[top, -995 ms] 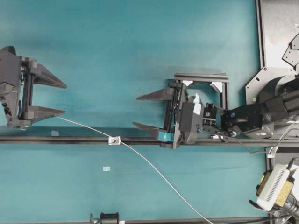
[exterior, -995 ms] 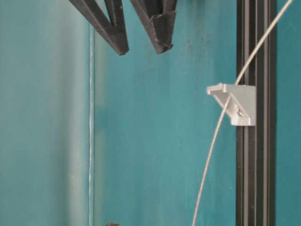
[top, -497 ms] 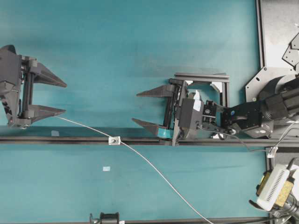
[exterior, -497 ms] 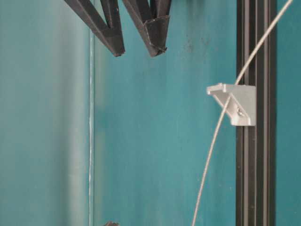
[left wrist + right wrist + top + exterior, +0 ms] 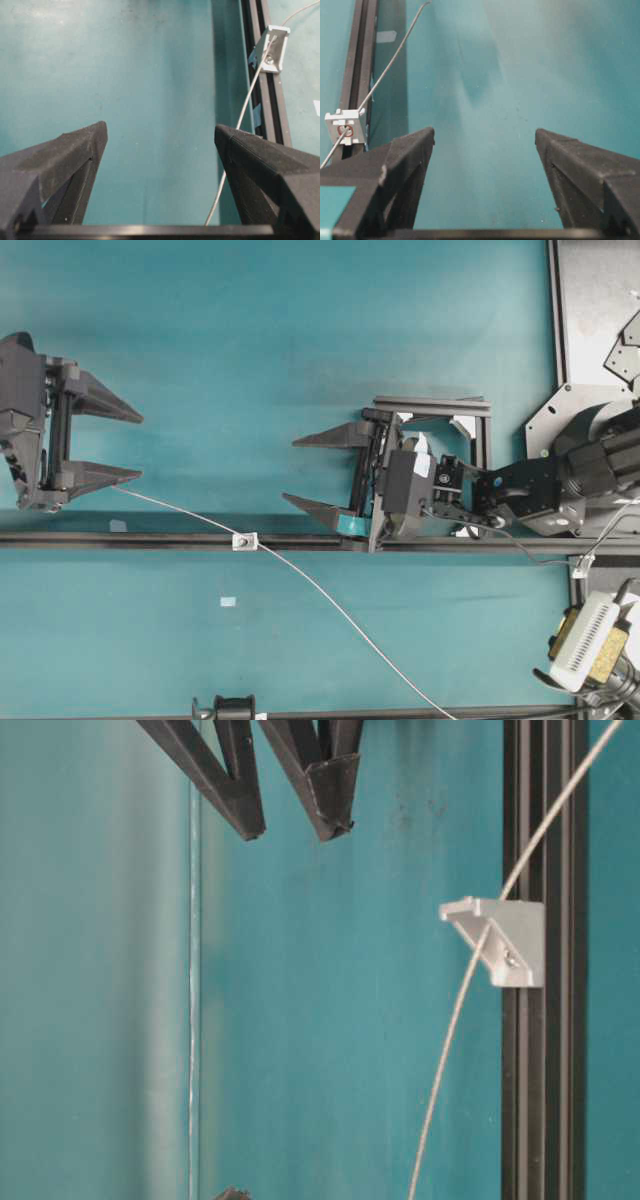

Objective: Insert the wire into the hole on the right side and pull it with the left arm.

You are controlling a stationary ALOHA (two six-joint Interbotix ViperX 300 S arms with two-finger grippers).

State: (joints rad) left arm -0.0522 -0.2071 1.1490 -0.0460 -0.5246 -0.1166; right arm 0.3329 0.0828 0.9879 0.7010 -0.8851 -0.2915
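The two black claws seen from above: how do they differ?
The left gripper has plain black fingers and sits by the wire end; the right gripper carries a teal pad, pale tape, and lies nearer the grey block. Both are open, holding nothing.

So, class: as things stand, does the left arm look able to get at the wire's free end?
Probably yes. The wire already runs through the block, its end lies by the left gripper, jaws wide open, with nothing between.

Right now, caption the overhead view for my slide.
Wire already threaded through the block on the rail; left tool and right tool both open, holding nothing.
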